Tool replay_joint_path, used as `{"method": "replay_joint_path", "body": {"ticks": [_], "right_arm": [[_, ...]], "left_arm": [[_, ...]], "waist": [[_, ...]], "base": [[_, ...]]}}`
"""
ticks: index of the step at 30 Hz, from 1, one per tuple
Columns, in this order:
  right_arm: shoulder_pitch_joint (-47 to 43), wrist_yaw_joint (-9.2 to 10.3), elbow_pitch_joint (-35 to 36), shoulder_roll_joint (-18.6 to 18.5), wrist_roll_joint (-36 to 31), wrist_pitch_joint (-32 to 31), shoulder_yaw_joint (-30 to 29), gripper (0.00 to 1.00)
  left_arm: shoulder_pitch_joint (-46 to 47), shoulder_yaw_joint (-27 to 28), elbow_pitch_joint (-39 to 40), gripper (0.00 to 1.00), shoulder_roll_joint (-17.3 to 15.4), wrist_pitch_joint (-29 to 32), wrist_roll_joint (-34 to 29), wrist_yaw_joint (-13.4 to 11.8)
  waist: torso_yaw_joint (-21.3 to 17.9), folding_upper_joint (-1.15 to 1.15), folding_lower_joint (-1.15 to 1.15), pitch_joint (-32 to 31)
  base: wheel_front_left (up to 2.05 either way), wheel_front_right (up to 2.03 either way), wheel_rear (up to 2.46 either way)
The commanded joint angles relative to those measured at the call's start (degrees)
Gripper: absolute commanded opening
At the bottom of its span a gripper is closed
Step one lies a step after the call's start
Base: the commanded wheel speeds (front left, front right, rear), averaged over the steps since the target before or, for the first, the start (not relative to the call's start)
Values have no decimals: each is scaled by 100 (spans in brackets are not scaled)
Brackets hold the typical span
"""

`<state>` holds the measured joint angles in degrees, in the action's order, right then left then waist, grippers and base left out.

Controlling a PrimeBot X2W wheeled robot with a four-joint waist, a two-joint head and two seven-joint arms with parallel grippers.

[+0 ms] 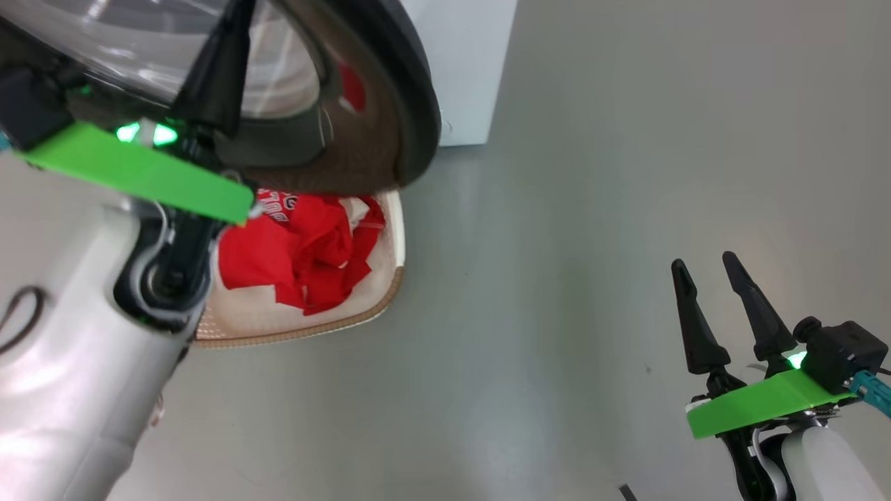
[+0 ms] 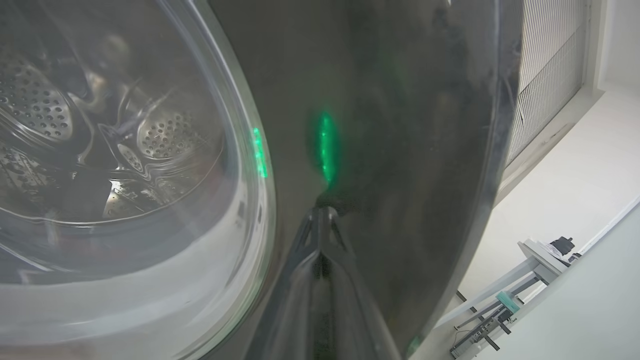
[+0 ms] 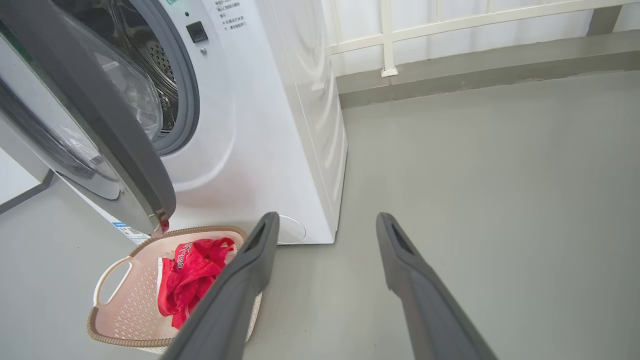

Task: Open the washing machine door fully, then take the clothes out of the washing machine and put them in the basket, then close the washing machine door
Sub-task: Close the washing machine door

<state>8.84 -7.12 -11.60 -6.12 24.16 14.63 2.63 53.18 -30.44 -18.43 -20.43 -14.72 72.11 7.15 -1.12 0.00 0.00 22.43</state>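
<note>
Pressing on the door (image 2: 400, 125), the left tool (image 2: 324, 212) is held closed, apparently for pushing it shut, clothes (image 3: 192, 272) being in the basket (image 3: 125, 320); the right tool (image 3: 327, 218) is parked open.

The black-rimmed glass door (image 3: 110, 130) hangs half open on the white washer (image 3: 260, 125), right at the tips of the left pincer (image 2: 322, 214), red clothes (image 3: 192, 272) heaped in the cream basket (image 3: 125, 312) below it.
</note>
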Motion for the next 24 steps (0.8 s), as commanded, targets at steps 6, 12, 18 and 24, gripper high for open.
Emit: {"method": "replay_joint_path", "body": {"ticks": [6,12,18,24], "right_arm": [[199,-36,130,64,60,37,98,100],[257,-36,125,121,73,37,86,100],[294,-36,125,156,83,37,96,100],[313,-36,113,188,88,37,130,100]], "left_arm": [[645,447,-346,0,31,-27,-463,34],[971,716,-675,0,107,-28,-823,34],[1173,922,-926,0,194,-28,-1055,34],[1317,1146,-1149,0,295,-28,-1317,34]], "waist": [[-322,0,0,288],[-458,0,0,365],[-548,0,0,397],[-640,0,0,392]], "base": [[0,0,0],[0,0,0],[0,0,0],[0,0,0]]}}
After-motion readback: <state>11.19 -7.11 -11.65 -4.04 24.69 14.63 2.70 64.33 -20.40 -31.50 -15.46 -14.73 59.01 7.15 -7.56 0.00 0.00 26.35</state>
